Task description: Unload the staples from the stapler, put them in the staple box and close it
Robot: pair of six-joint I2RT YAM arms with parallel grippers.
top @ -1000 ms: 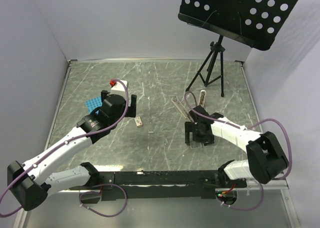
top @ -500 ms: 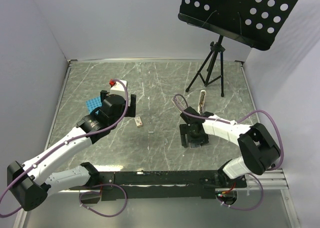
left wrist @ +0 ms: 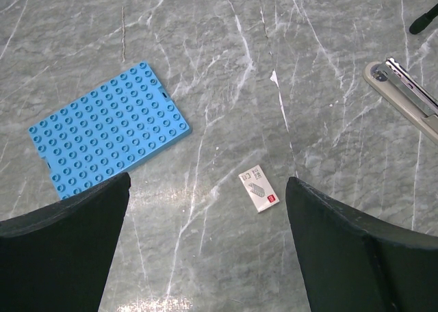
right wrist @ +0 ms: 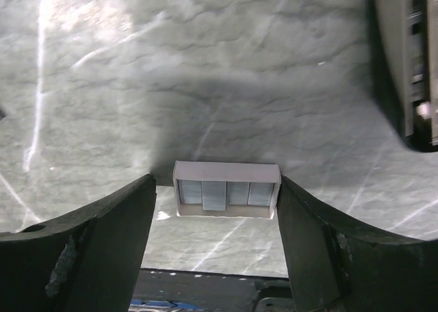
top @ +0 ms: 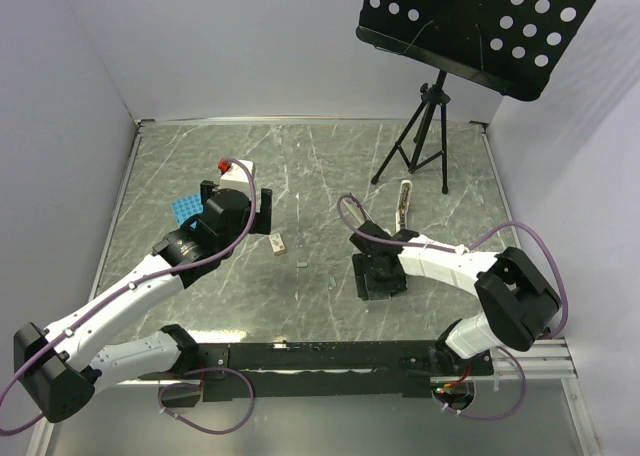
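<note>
right tool straddling a small box, stapler lying beyond it

nearest, the right tool [right wrist: 215,180] sits low with its jaws partly apart either side of a small white box [right wrist: 227,172] of grey strips, a thin gap on one side. the staples [top: 302,265] lie loose on the tabletop [top: 320,176], with a tan block [top: 279,243] just beyond. the left tool [left wrist: 207,180] hovers wide open and empty. farther right, the stapler [top: 403,204] lies near a tripod [top: 420,146].

Bright even light, soft shadows, some glare, right wrist view blurry
</note>
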